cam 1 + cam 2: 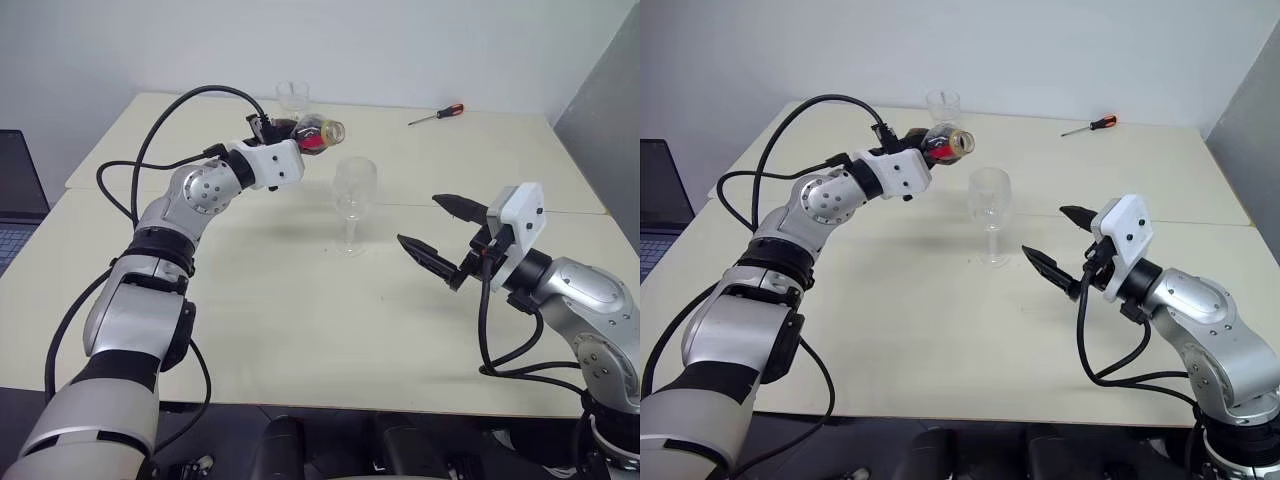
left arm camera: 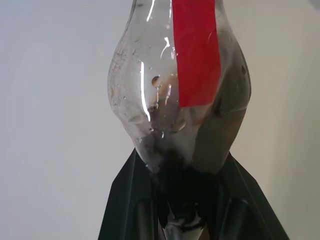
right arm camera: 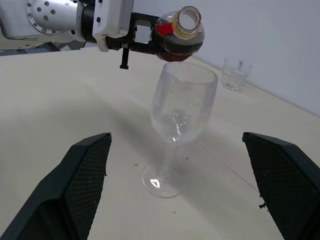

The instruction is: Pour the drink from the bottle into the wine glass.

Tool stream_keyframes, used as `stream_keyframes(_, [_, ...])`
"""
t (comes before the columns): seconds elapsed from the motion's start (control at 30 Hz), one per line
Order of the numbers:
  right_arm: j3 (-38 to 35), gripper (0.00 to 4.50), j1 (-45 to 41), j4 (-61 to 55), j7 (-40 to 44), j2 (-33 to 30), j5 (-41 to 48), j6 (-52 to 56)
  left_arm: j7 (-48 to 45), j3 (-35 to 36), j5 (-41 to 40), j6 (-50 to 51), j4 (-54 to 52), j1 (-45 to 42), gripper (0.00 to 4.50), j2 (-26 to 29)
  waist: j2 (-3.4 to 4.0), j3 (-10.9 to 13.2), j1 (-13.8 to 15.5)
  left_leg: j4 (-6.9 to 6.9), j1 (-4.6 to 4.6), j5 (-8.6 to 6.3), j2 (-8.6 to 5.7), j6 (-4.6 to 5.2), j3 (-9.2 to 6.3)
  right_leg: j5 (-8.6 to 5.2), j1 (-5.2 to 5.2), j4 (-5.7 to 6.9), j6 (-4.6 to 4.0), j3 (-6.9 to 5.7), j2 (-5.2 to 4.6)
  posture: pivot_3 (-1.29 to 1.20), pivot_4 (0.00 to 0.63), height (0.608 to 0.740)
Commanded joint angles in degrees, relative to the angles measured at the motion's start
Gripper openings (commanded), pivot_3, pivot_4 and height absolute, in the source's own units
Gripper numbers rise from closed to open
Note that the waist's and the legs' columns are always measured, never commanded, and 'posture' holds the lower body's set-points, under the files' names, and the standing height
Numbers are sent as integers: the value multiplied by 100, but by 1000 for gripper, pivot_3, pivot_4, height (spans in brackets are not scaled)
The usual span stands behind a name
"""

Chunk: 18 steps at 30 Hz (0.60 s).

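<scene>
The left gripper is pinched tight on the waist of the bottle, its 2 black fingers pressed against the bottle's narrow middle on either side. The bottle is held up in the air, lying almost on its side, with its open yellowish neck pointing toward the robot's right and raised just above the rim of the wine glass. The cap is off, and the mouth shows as an open ring in the right wrist view. The drink, dark brownish red, pools in the lower part of the tipped body and sits short of the mouth; no stream leaves it. A red label strip runs along the bottle's side.

The wine glass stands upright on the pale table, just beside and below the bottle's neck, not touching it. Its bowl looks clear, with small droplets on the inside wall and no pool of liquid visible at the bottom.

The right gripper is spread wide and holds nothing. Its 2 fingers point toward the wine glass from the robot's right, near it but apart, hanging above the table.

Farther back on the table, a short clear tumbler stands behind the bottle, and a screwdriver with a red handle lies well apart toward the far right.
</scene>
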Motion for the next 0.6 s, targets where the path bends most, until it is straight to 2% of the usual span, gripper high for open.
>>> stream_keyframes(0.03, [-32,4500,-103,-74,-9,-58,-54,-129,187,36,-19,-125,-4,-308,757,49,0,0,0,2,0,0,0,0,0,0,0,1,0,0,0,0,150,740])
stream_keyframes(0.6, [81,4500,-125,-77,-21,3,-144,-149,495,-292,476,-419,84,-565,756,167,0,0,2,43,-5,0,0,0,1,9,8,12,16,5,0,0,150,740])
